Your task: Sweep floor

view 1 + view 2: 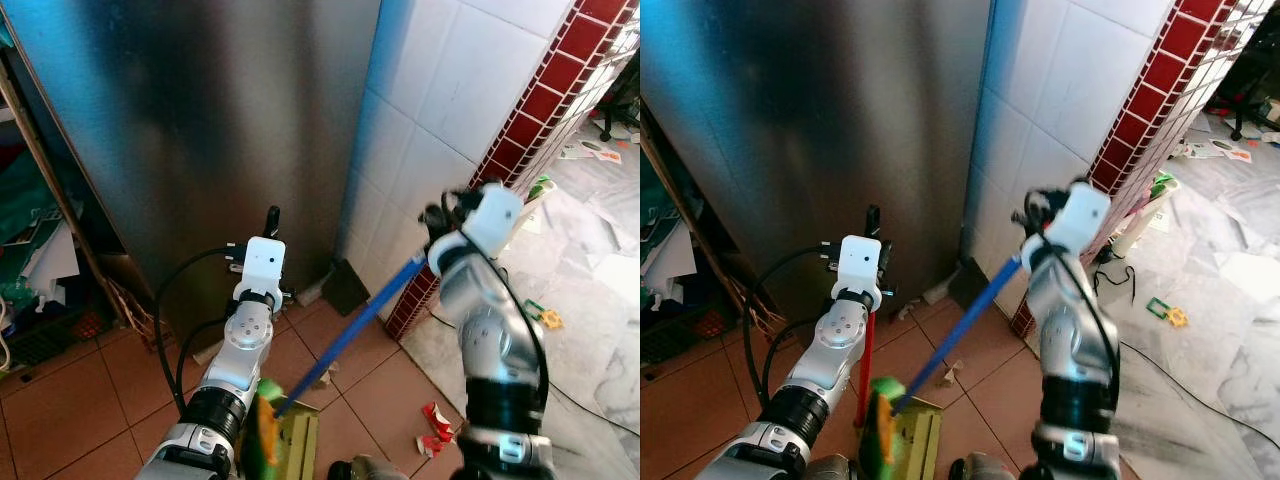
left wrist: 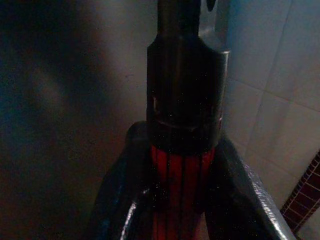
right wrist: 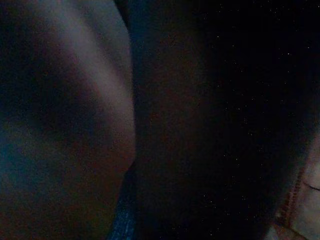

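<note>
Closest in, an olive dustpan sits low on the terracotta floor, and the blue broom handle slants down to its green and yellow head. The left gripper has its jaws clenched round a red handle with a black cap, standing upright just beside the dustpan. The right gripper is up at the top of the broom handle; whether its jaws clamp it cannot be told, as the right wrist view is too dark.

Judging by the litter, sweeping is far from done: a red scrap lies near the right arm, and paper bits dot the marble floor farther off. Beyond stand a steel panel and a white tiled wall.

No writing or brand is readable.
</note>
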You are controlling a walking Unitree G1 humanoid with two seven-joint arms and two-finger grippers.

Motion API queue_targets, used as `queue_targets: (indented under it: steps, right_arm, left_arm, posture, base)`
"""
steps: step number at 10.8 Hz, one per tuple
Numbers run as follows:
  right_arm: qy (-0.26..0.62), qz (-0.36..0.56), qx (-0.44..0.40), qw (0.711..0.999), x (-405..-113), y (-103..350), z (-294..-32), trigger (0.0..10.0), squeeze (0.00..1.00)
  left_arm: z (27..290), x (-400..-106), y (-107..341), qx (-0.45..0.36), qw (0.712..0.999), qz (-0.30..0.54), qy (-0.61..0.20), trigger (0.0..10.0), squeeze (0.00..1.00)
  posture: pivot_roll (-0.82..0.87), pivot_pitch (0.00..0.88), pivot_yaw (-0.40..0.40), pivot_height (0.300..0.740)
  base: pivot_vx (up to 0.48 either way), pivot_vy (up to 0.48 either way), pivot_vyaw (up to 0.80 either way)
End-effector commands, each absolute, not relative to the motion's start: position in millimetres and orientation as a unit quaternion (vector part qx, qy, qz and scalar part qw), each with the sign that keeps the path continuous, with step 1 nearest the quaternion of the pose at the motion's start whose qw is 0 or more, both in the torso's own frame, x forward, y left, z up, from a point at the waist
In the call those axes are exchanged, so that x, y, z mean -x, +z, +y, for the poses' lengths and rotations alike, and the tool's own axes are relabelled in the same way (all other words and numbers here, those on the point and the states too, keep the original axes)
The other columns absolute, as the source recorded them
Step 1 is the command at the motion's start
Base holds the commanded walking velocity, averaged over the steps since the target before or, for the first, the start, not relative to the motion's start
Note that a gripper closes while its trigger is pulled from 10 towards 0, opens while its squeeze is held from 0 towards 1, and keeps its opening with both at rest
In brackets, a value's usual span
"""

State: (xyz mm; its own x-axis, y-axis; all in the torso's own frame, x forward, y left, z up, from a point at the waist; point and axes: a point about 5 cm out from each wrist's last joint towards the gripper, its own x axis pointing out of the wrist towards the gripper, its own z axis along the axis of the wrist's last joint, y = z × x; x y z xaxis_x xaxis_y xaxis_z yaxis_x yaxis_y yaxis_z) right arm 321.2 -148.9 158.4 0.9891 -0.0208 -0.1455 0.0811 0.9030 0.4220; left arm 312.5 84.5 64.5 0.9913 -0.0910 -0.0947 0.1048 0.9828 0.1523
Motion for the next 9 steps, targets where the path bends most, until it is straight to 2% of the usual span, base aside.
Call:
queue_targets:
  steps: [1,2,4,7,9]
  right_arm:
    - [0.029,0.012,-0.197,0.98,-325,190,-143,10.0,0.0]
    - [0.074,-0.036,-0.146,0.986,-328,209,-138,10.0,0.0]
    - [0.092,-0.099,-0.094,0.986,-330,231,-140,10.0,0.0]
    - [0.068,-0.126,-0.048,0.988,-331,234,-157,10.0,0.0]
    - [0.053,-0.121,-0.02,0.991,-328,220,-164,10.0,0.0]
  left_arm:
    - [80,-320,76,-0.081,0.995,0.014,-0.049,10.0,0.0]
    - [80,-320,76,-0.08,0.995,0.014,-0.049,10.0,0.0]
    - [80,-319,76,-0.08,0.996,0.012,-0.049,10.0,0.0]
    - [87,-321,83,-0.073,0.996,-0.004,-0.041,10.0,0.0]
    - [93,-320,96,-0.052,0.998,-0.028,-0.035,10.0,0.0]
  posture:
    - [-0.16,0.018,-0.091,0.74]
    - [-0.16,0.018,-0.091,0.74]
    - [-0.16,0.017,-0.091,0.74]
    - [-0.15,0.008,-0.084,0.74]
    - [-0.13,0.001,-0.072,0.74]
  base:
    - [0.0,0.0,0.0]
    - [0.0,0.0,0.0]
    - [0.0,0.0,0.0]
    - [0.0,0.0,0.0]
    - [0.0,0.0,0.0]
